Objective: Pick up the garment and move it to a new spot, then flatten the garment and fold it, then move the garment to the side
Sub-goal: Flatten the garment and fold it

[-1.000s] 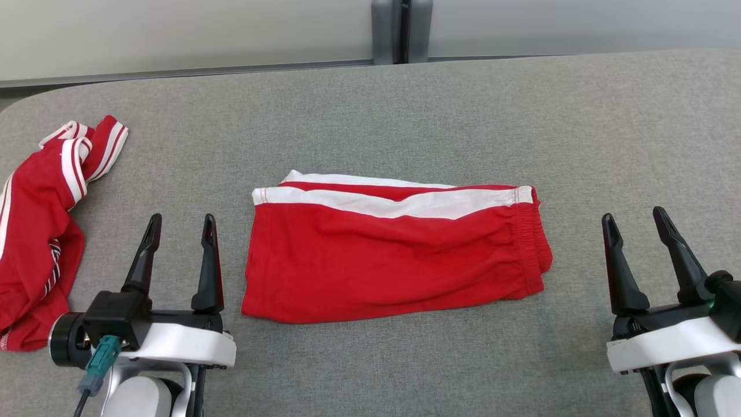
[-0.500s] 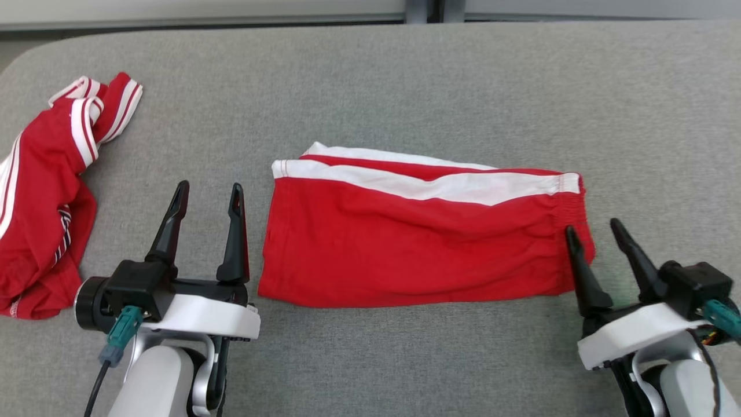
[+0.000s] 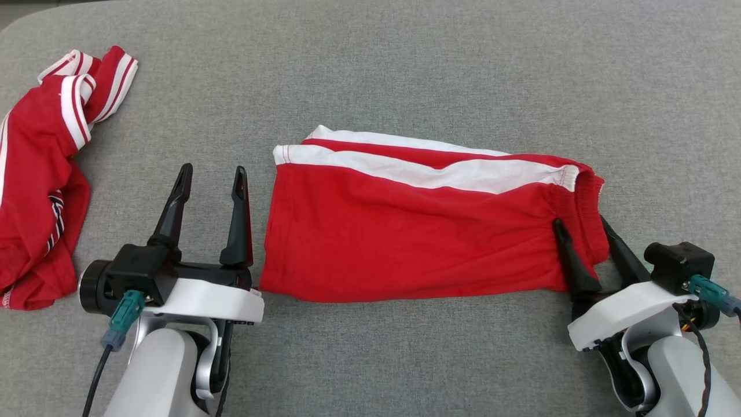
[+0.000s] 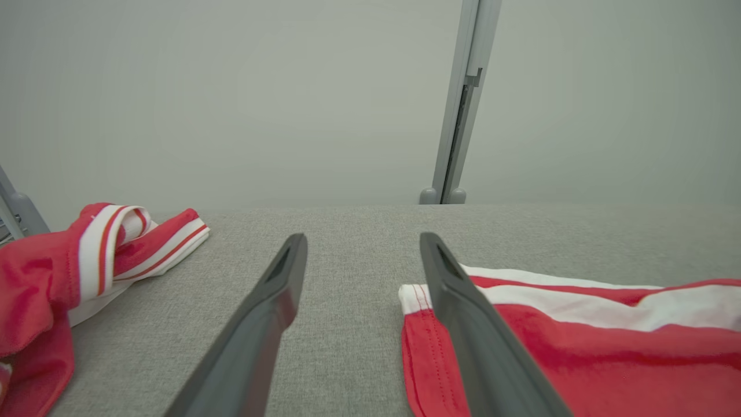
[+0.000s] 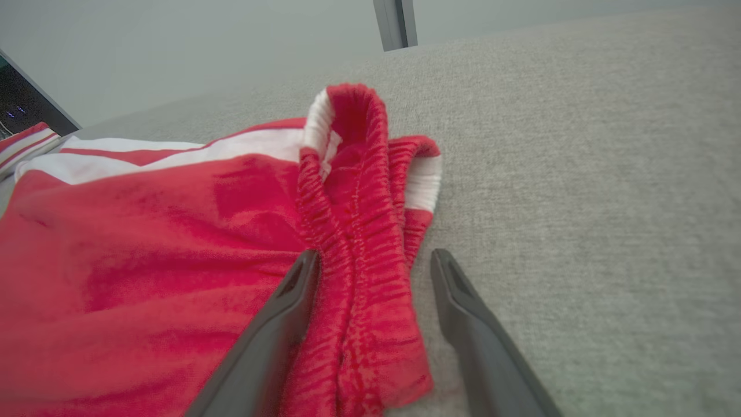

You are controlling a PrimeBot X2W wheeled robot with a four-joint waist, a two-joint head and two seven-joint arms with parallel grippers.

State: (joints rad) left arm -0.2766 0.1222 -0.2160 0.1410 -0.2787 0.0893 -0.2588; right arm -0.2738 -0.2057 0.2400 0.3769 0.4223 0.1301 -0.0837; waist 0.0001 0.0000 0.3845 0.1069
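The garment (image 3: pixel 405 231), red shorts with a white side stripe, lies folded flat in the middle of the grey table (image 3: pixel 405 69). My right gripper (image 3: pixel 579 221) is open at its right end, one finger on each side of the bunched elastic waistband (image 5: pixel 359 191). In the right wrist view, the right gripper (image 5: pixel 375 255) has that red band between its fingers, not clamped. My left gripper (image 3: pixel 213 169) stands open just left of the shorts' leg hem, holding nothing. The left wrist view has the left gripper (image 4: pixel 363 237) beside the hem of the garment (image 4: pixel 579 359).
A second red garment (image 3: pixel 35 174) with white stripes lies crumpled at the table's left edge, left of my left arm; it is the red heap (image 4: pixel 58 272) in the left wrist view. A grey post (image 4: pixel 457 104) stands behind the table's far edge.
The head camera has tipped down, shifting the whole picture. My right gripper has moved left to straddle the waistband, which has bunched up. The left gripper stays open beside the hem.
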